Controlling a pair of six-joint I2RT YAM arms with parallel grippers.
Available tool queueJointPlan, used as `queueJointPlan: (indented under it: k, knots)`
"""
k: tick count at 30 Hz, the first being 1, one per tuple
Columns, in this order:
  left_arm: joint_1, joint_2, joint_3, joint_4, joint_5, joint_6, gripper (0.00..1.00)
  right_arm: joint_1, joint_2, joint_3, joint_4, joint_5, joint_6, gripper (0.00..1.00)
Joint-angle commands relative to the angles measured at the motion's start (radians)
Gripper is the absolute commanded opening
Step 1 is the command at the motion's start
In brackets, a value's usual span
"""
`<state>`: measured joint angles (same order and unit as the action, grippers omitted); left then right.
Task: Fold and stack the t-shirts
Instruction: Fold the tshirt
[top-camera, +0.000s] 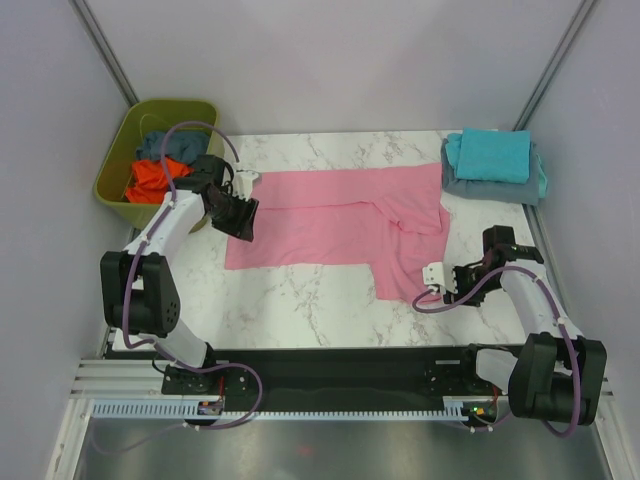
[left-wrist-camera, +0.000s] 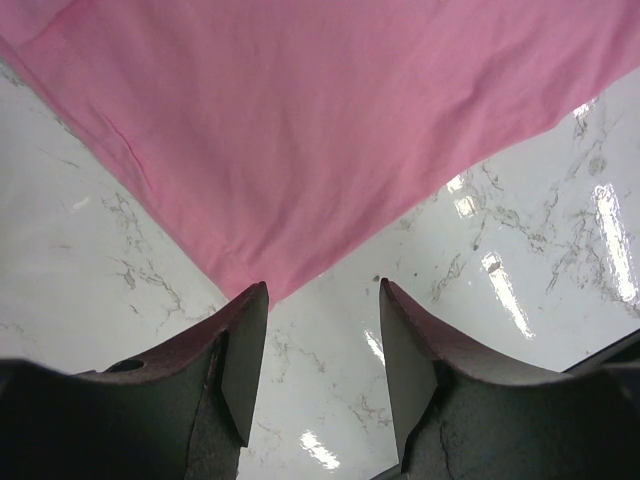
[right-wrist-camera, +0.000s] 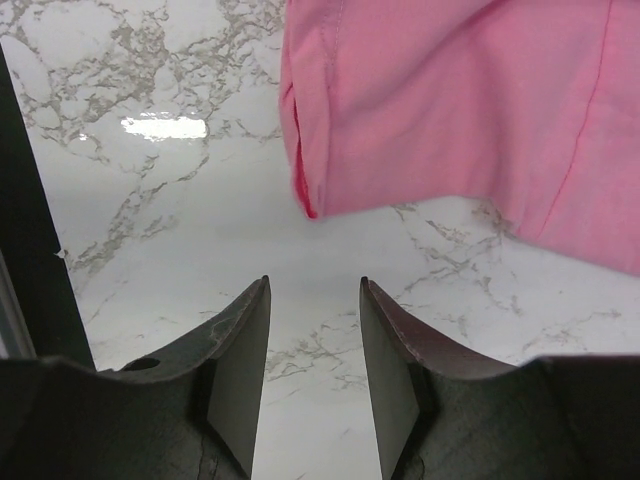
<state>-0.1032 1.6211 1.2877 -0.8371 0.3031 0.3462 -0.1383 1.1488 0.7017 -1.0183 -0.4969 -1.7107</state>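
Found the light pink t-shirt (top-camera: 330, 215) lying flat across the middle of the marble worktop (top-camera: 300, 300), its wide part running left to right and one narrower piece reaching toward the near edge on the right. Saw the left end effector (left-wrist-camera: 322, 300) poised at the shirt's near left corner, jaws parted to a moderate gap and gripping nothing, with bare marble showing between the fingers (left-wrist-camera: 240, 370) and the pink corner just ahead of their tips. Saw the right end effector (right-wrist-camera: 315, 295) low by the near right piece of the same shirt, jaws likewise parted and empty, with a stitched pink edge lying just beyond the tips and apart from them. Could not tell from the wrist views whether either pair of fingers touched the worktop. Noted a folded turquoise t-shirt (top-camera: 490, 153) resting on a folded slate blue t-shirt (top-camera: 470, 187) at the far right corner, just beside the pink shirt's right end. Noted an olive-green tub (top-camera: 112, 175) at the far left corner, holding an orange t-shirt (top-camera: 155, 180) and a dark blue-grey cloth (top-camera: 160, 146) behind it.
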Motion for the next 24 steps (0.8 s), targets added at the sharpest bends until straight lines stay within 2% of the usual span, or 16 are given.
queueJointPlan:
  k: [1,12,24]
  knots:
    - [-0.001,-0.038,-0.01,0.012,-0.009,0.037,0.56,0.008,-0.011,0.01,-0.006,-0.071,-0.078,0.49]
    - [-0.001,-0.012,-0.004,0.012,-0.009,0.037,0.56,0.091,0.152,0.064,-0.013,-0.074,-0.047,0.47]
    - [-0.001,0.02,0.025,0.012,-0.009,0.037,0.56,0.126,0.273,0.091,0.061,-0.026,-0.017,0.46]
